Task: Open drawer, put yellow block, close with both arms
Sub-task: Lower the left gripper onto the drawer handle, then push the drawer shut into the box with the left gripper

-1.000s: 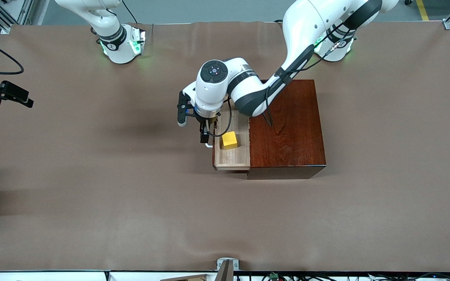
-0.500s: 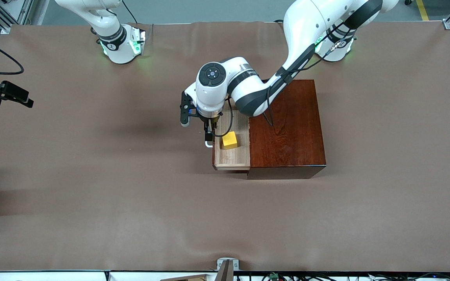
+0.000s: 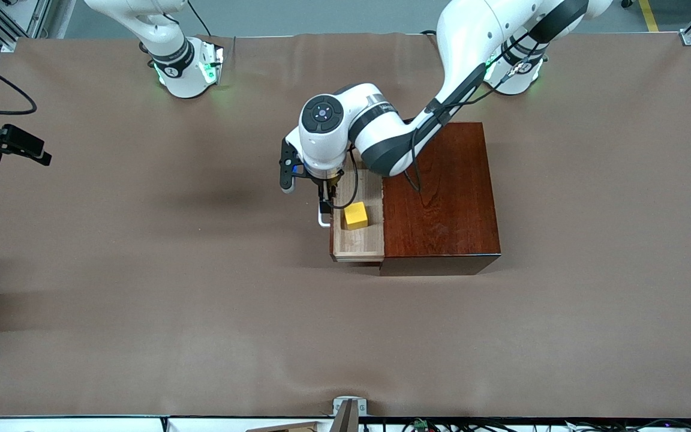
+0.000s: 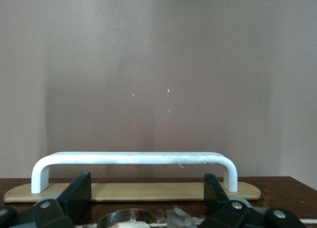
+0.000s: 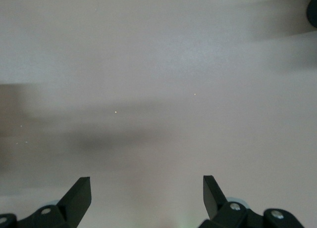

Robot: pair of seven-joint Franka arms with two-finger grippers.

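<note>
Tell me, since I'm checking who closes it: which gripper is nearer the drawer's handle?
Left. The left gripper is right at the drawer's handle, fingers open. The right gripper waits open over bare table, away from the drawer.

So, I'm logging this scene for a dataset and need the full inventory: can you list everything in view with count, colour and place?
wooden box: one, glossy dark reddish-brown, mid-table, toward the left arm's end.
drawer: one, light wood, partly pulled out of the box toward the right arm's end.
handle: one, white U-shaped bar, on the drawer's front.
yellow block: one, bright yellow, lying in the drawer.
table: one, covered in brown.
left gripper: one, black, fingers spread, at the drawer's handle and front edge, holding nothing; its white arm reaches over the box.
right gripper: one, black, fingers open, over bare table; this arm waits at its end of the table.
</note>
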